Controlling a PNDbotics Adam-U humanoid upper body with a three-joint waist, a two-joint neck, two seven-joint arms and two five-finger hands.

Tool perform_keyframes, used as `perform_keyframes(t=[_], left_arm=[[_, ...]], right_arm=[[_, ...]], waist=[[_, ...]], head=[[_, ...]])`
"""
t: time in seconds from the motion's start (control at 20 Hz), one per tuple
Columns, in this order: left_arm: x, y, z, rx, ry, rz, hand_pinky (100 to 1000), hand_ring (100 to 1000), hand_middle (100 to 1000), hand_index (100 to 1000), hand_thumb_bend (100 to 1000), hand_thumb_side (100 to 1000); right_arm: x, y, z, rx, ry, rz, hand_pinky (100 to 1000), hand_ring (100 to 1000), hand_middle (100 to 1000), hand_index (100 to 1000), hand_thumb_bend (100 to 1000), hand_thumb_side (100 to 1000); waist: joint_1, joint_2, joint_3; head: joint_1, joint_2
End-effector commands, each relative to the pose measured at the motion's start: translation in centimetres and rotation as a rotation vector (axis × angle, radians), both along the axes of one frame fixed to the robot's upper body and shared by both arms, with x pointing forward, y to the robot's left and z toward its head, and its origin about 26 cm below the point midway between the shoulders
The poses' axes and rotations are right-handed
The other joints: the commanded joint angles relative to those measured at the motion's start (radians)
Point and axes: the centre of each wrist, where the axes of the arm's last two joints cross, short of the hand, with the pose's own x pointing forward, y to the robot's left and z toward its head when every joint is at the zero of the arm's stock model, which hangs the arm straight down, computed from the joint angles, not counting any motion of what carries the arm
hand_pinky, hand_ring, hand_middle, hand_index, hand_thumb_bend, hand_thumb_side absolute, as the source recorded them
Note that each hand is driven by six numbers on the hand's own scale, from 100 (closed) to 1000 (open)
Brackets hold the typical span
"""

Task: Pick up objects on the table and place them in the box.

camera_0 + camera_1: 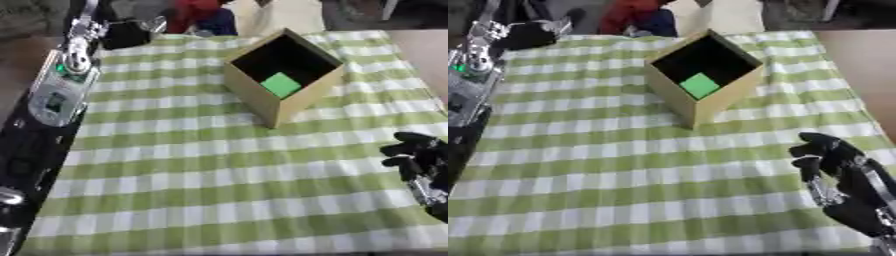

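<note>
A tan cardboard box (pixel 282 95) is standing open-topped up and to the left of the right hand (pixel 826 159), well apart from it, and is holding a green block (pixel 281 84) on its dark floor. The right hand is hovering with fingers curled and clenched on nothing over the green-and-white checked tablecloth (pixel 219 180), while the left hand (pixel 127 32) is reaching in at the cloth's far left corner, well left of the box, its fingers too dark to read. Beyond the cloth a brown tabletop (pixel 855 60) is showing on the right.
</note>
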Motion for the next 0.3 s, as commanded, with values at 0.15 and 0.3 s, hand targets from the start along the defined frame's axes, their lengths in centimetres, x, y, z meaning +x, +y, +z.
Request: perform_keyframes(t=[0.15, 0.3], left_arm=[[-1.4, 0.3, 0.4, -0.050, -0.037, 0.005, 760, 644, 603, 767, 547, 207], [-1.7, 0.2, -0.4, -0.072, -0.016, 0.001, 760, 642, 600, 767, 541, 216]], right_arm=[[0.0, -0.4, 0.7, -0.012, -0.022, -0.011, 704, 780, 617, 842, 100, 339], [0.0, -0.4, 0.7, -0.010, -0.022, -0.013, 704, 781, 618, 842, 100, 339]], waist=[[-0.001, -0.012, 0.006], [-0.002, -0.011, 0.011]], head=[[0.010, -0.002], [0.008, 0.002]])
